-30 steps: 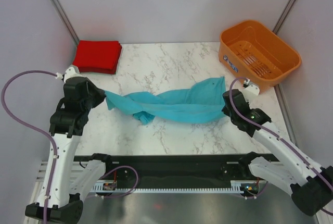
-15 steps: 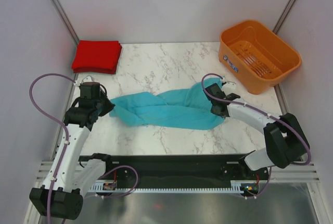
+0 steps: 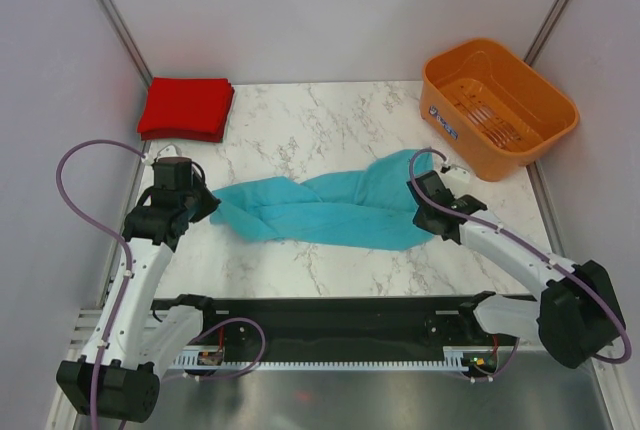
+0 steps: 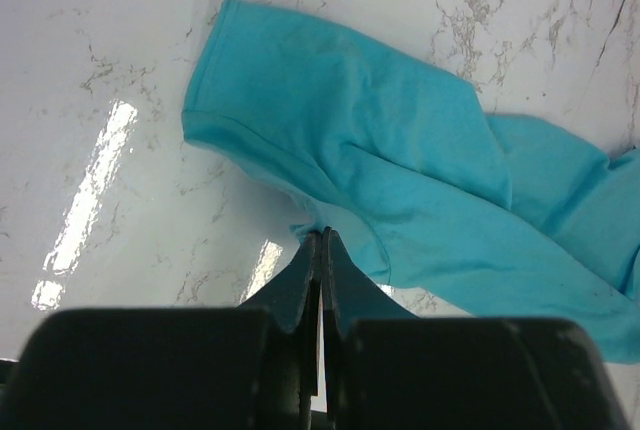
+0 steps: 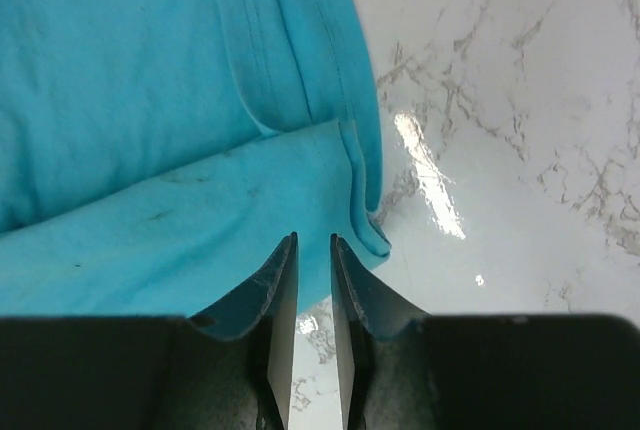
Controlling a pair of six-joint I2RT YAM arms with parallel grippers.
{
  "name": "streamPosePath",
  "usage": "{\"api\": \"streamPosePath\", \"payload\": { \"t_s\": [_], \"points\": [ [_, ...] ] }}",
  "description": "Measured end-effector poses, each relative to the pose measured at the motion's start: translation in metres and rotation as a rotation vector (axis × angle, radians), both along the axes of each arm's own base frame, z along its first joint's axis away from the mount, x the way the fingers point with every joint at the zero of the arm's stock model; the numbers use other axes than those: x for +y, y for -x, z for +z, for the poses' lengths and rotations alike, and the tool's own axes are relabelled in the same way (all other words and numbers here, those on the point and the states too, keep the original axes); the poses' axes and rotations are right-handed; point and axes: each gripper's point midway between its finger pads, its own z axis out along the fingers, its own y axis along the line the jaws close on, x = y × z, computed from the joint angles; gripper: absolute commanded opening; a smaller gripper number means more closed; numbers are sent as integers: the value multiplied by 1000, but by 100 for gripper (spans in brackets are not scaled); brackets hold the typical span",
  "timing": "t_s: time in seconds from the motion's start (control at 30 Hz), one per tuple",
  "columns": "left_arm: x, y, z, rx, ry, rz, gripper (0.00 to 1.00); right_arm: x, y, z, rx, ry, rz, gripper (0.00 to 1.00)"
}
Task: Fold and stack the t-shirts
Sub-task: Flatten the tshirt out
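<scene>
The teal t-shirt (image 3: 320,210) lies in a long crumpled band across the middle of the marble table. My left gripper (image 3: 205,202) is at its left end, shut on a pinch of the shirt's edge (image 4: 322,235), and the rest of the cloth (image 4: 400,180) spreads away ahead. At the band's right end my right gripper (image 3: 420,212) is open by a narrow gap (image 5: 313,240) with nothing between the fingers. The shirt's hemmed corner (image 5: 340,180) lies just beyond its tips. The red t-shirt (image 3: 187,108) sits folded at the back left corner.
An orange slotted basket (image 3: 500,100) stands at the back right, partly off the table corner. Grey walls close in the left, back and right sides. Bare marble (image 3: 320,120) shows behind the teal shirt.
The teal shirt, stretched between both grippers a second ago, now lies slack on the table. The right gripper has opened, let go of it and drawn back slightly. The left gripper has stayed shut.
</scene>
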Motion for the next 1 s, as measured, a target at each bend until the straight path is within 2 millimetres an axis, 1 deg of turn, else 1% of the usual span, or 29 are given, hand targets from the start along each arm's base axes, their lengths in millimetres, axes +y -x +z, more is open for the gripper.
{"api": "streamPosePath", "payload": {
  "t_s": [0.1, 0.17, 0.27, 0.43, 0.6, 0.67, 0.83, 0.9, 0.93, 1.0],
  "points": [
    [2, 0, -2, 4, -11, 3, 2, 1, 9, -18, 47, -4, 10, 27],
    [4, 0, -2, 5, -21, 6, 2, 1, 11, -30, 79, 4, 18, 27],
    [7, 0, -2, 5, -36, 13, 2, 7, 2, -41, 84, 9, 38, 27],
    [13, -1, -4, 12, -69, 27, 2, 18, -21, -64, 72, 39, 99, 27],
    [18, -1, -8, 25, -93, 43, 2, 34, -57, -62, 1, 54, 167, 29],
    [19, -1, -7, 22, -97, 47, 2, 40, -67, -62, -20, 58, 198, 29],
    [21, 0, -4, 8, -104, 57, 2, 54, -76, -57, -58, 29, 273, 31],
    [21, 0, -4, 7, -104, 57, 2, 55, -76, -55, -59, 30, 283, 32],
    [21, 0, -4, 7, -104, 57, 2, 54, -76, -53, -58, 31, 282, 36],
    [21, 0, -4, 7, -104, 57, 2, 51, -76, -43, -46, 40, 256, 38]
  ]
}}
